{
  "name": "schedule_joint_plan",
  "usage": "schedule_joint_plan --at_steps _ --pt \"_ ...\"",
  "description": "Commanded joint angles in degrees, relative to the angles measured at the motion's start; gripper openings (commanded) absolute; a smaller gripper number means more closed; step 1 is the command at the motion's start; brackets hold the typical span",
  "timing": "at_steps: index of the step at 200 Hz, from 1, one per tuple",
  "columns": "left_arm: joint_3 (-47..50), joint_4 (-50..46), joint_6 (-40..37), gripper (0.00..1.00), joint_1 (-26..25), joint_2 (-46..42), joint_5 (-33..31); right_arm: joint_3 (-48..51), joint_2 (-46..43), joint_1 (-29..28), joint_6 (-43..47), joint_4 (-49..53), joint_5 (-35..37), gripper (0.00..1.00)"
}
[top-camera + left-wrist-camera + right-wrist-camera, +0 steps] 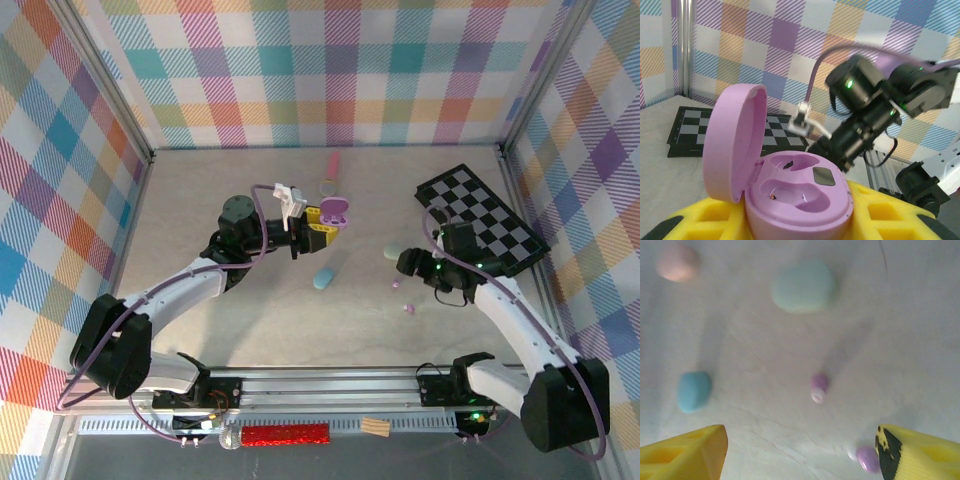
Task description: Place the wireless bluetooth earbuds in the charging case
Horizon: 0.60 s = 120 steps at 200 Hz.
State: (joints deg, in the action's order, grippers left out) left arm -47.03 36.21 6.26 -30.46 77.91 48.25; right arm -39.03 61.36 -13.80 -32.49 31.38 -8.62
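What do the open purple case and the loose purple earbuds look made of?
The purple case looks like smooth moulded plastic, soft sheen on its lid. The purple earbuds seem glossy plastic, given a bright highlight, though blurred.

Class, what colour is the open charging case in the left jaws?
The charging case is lilac; left wrist view best.

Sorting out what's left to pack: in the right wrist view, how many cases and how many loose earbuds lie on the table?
Cases: 3 (pink case, mint case, blue case)
Earbuds: 2 (purple earbud, second purple earbud)
Total: 5
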Motion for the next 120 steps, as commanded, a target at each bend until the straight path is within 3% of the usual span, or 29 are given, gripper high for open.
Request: schedule_joint_plan --at_steps 1,75,120 --pt "0.62 2.2 -0.2 0.38 0.4 -1.8 -0.12 3.14 1.69 0.27 -6.35 1.23 -3.2 0.78" --pt "1.29 2.13 -0.2 0.38 0.4 -2.36 0.19 6.82 11.15 0.18 -5.58 -4.92 -11.51 0.79" --pt "1.59 1.08 -0.8 0.38 0.4 -3.1 0.18 7.8 11.59 -0.42 -5.54 -5.01 -14.26 0.79"
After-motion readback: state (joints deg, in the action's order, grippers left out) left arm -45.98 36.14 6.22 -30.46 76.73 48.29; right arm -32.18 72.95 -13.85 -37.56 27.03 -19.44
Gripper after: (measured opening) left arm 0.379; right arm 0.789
